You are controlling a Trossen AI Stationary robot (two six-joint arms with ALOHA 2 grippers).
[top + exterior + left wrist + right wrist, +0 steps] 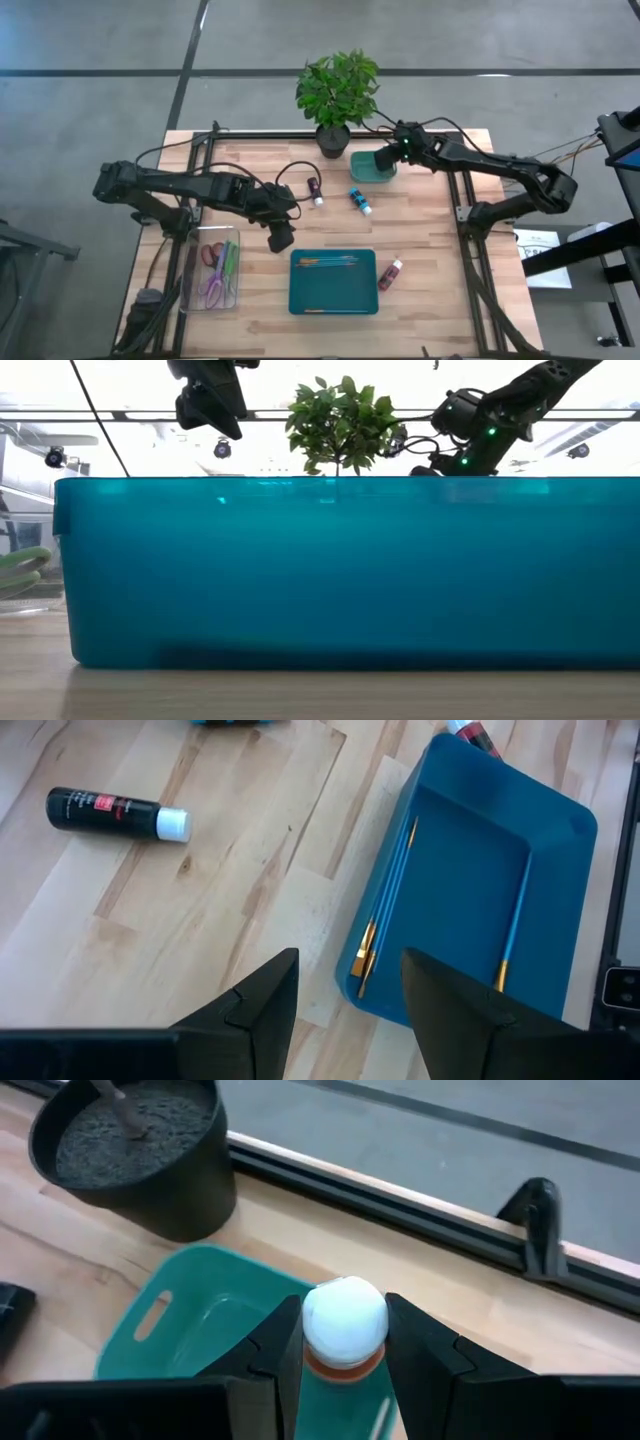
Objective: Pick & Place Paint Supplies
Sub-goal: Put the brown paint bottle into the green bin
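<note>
Right hand [342, 1348] is gripping a paint bottle [345, 1342] with a white cap and an orange band between its two dark fingers, holding it above the small teal bin [190, 1330] at the far side of the tabletop [430, 240], just beside the black pot of the potted plant [336, 95]. In the high view this hand [398, 150] is hovering over that bin [373, 166].

Left hand [350, 1000] is hanging with its fingers parted and nothing between them, just outside the far-left corner of the large blue tray [470, 870]. In the high view it [280, 238] is sitting just left of the tray [333, 282].

Four thin brushes [385, 910] with blue handles and orange-gold ferrules are lying in the tray, three close together along one side and one [513, 925] along the other.

A black paint bottle [116, 813] with a white cap is lying on its side on the bare wood, well apart from the tray. A blue bottle [360, 200] is lying near the tabletop's middle, and a dark red bottle [390, 273] is lying just right of the tray.

A clear container [213, 268] holding pink and green items is resting at the left of the tabletop.
</note>
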